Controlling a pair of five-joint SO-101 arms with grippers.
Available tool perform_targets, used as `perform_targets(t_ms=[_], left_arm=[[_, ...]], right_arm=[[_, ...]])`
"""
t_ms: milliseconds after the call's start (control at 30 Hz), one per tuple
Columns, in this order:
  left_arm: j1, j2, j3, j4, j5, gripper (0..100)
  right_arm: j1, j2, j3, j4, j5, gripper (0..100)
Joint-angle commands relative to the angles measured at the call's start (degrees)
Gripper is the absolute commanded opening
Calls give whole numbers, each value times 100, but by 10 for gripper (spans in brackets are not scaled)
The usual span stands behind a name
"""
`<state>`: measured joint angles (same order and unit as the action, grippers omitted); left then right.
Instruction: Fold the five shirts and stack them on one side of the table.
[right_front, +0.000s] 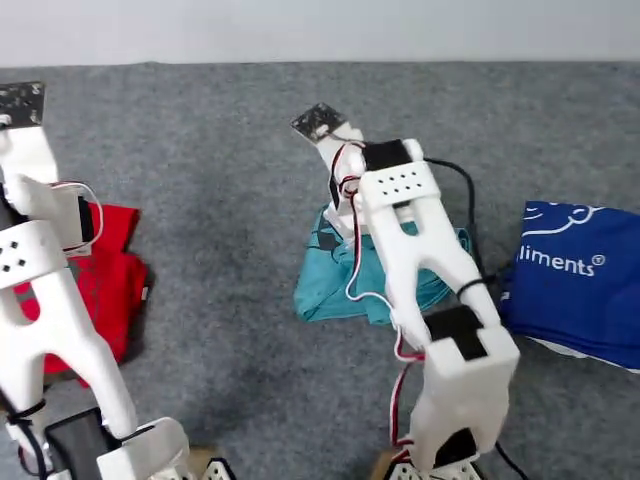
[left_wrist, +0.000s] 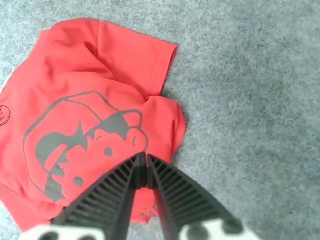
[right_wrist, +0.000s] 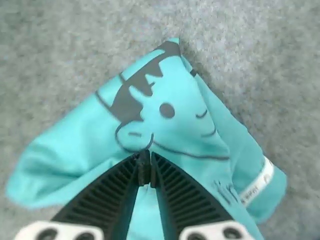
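Arms hide parts of red shirt, left, and teal shirt, centre; blue shirt cut off right. Left gripper, right gripper: fingers closed.

Your left arm and right arm are white plastic with black motor blocks, hole-dotted plates and red, white and black cables. Your left gripper and right gripper have black ribbed fingers on white bases with screw holes.
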<state>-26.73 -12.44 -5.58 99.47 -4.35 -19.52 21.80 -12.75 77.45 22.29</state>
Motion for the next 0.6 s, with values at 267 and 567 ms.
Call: perform_targets(t_ms=[267, 567], left_arm=[[-26, -246, -4, 0, -26, 6], [-26, -237, -4, 0, -26, 6]], right_arm=[[4, 409, -651, 2580, 114, 11], [215, 13, -651, 2229, 633, 12]])
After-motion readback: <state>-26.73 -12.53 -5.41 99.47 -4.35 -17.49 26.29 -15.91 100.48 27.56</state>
